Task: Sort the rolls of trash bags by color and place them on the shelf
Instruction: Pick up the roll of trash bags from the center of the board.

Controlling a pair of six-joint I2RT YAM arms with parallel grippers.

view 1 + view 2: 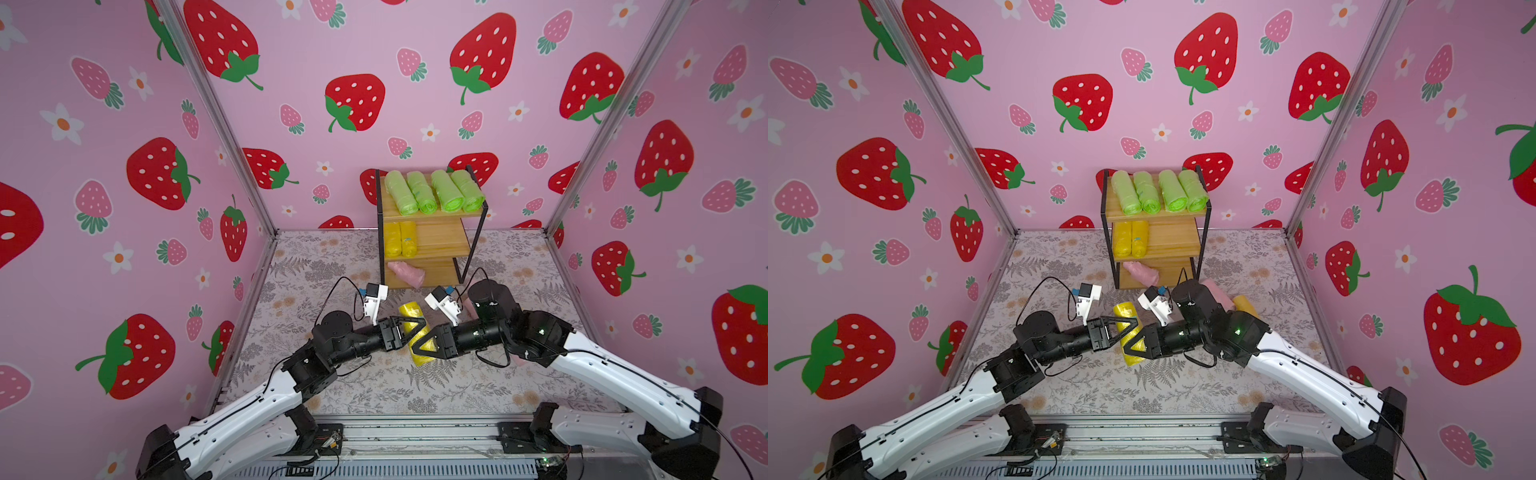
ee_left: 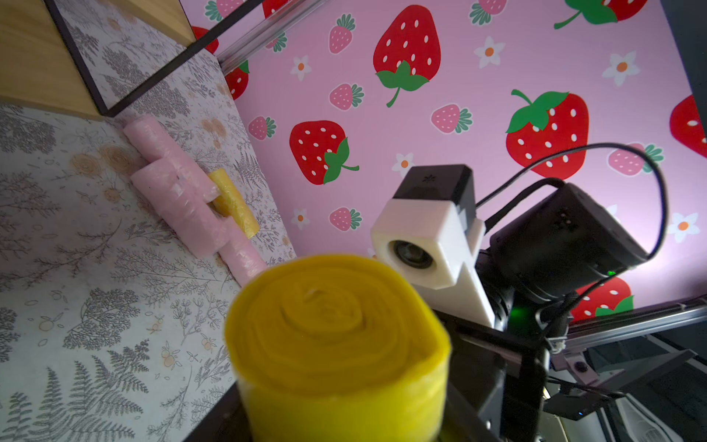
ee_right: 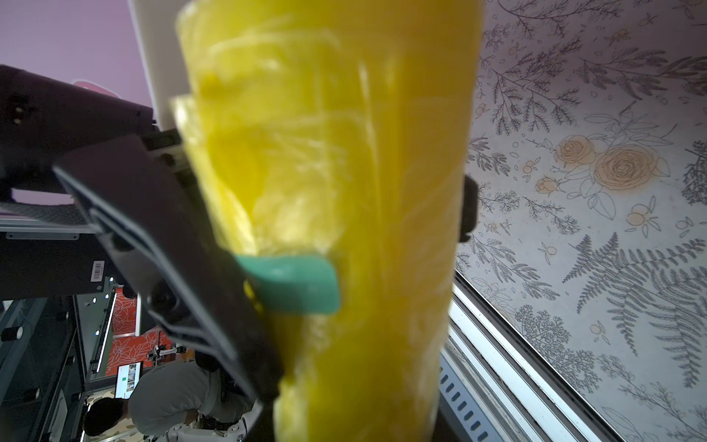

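A yellow roll [image 1: 409, 312] [image 2: 336, 325] hangs above the middle of the table, gripped from the right. My left gripper [image 1: 417, 326] is closing on its far half. On the near half my right gripper [image 1: 415, 347] is shut, and the roll [image 3: 344, 153] fills the right wrist view. The shelf [image 1: 432, 216] stands at the back. Several green rolls [image 1: 434, 192] lie on its top board, two yellow rolls [image 1: 400, 239] on the middle board and one pink roll [image 1: 406, 272] on the bottom board.
Three pink rolls [image 2: 180, 206] and a yellow roll [image 2: 233, 203] lie on the flowered table, right of the shelf's foot and behind my right arm. In a top view only a pink roll [image 1: 1214, 291] and the yellow roll [image 1: 1244, 305] show. Strawberry-print walls close in three sides.
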